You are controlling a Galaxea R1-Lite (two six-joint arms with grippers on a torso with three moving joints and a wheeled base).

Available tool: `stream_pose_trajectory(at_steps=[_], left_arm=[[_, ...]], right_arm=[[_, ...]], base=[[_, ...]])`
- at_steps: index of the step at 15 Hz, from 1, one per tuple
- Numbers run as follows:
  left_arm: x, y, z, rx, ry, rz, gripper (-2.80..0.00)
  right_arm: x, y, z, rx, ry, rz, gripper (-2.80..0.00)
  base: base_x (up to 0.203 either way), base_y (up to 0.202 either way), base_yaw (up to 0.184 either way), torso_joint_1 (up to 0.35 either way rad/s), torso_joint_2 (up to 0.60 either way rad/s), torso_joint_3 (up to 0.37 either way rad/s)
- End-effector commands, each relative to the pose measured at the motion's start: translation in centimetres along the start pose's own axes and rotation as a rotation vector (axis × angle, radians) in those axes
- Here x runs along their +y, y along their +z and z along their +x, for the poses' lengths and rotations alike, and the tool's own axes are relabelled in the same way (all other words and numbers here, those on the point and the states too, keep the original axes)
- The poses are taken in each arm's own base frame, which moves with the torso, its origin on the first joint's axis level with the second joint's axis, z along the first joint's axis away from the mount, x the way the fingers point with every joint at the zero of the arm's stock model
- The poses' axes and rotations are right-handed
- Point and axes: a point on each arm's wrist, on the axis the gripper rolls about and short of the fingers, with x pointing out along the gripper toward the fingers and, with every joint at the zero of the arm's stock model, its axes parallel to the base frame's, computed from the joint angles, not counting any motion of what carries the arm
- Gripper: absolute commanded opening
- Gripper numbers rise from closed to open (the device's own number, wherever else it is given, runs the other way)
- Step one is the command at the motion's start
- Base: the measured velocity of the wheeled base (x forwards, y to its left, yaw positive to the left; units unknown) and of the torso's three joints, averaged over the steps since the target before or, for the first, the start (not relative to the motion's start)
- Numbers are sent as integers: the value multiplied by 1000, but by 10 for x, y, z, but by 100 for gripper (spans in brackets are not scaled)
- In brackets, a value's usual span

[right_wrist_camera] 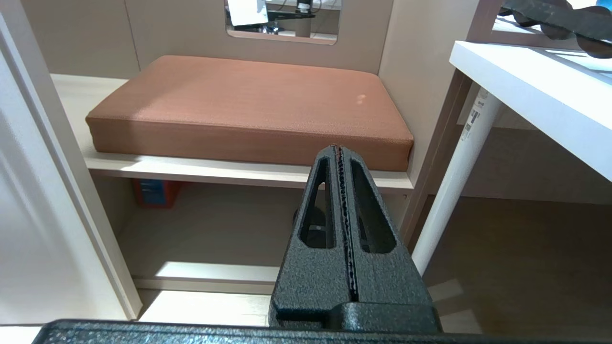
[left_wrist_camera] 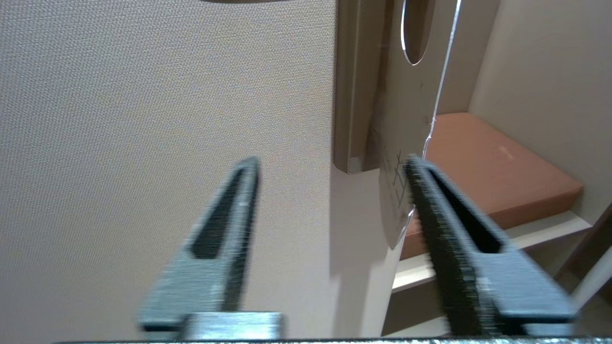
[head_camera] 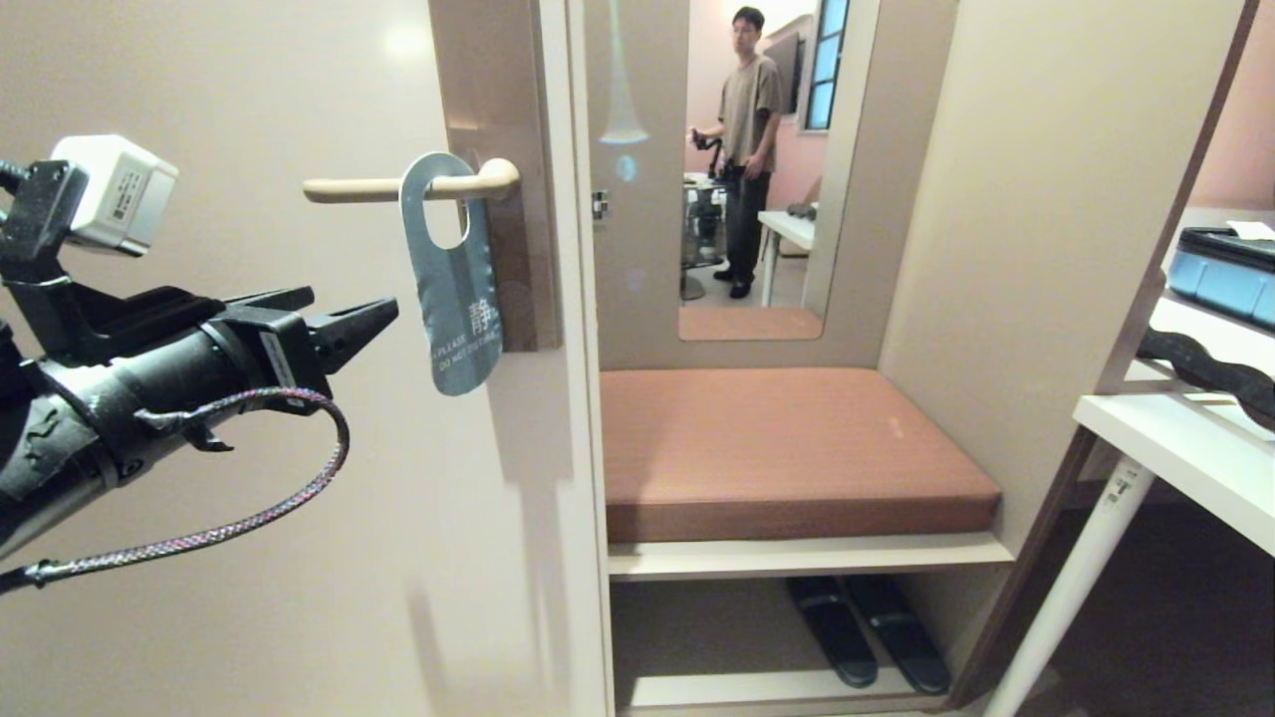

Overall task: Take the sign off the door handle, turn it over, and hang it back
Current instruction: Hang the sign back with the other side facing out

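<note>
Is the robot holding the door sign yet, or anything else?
No, nothing is held. The left gripper is open beside the sign, which hangs on the door handle. The right gripper is shut on nothing.

Sign [left_wrist_camera: 406, 143] top beyond left wrist view's edge

The sign [head_camera: 453, 289] shows a grey-blue face with pale lettering, hanging on the cream-beige door handle [head_camera: 398, 187], itself on a brownish plate [head_camera: 503, 149]. Right of the handle lies a plain terracotta cushion [head_camera: 787, 448]. The left pincer [head_camera: 369, 319] is black.
</note>
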Motion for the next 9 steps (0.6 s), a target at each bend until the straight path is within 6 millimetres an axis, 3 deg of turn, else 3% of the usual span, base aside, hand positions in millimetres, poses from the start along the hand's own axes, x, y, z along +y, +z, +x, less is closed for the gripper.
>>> stream_pose_trajectory(at_steps=[1,6,9], left_arm=[[2,2,-3,-11,9,-1,-280],[8,-1,-1,0,38,-2,-280],[6,-8,12,34,30,2,-280]], right_arm=[[0,0,0,-1,0,-1,-280],[0,0,0,-1,0,-1,-280],[0,0,0,-1,0,-1,-280]], base=[[0,0,0,0,0,0],[0,0,0,0,0,0],[0,0,0,0,0,0]])
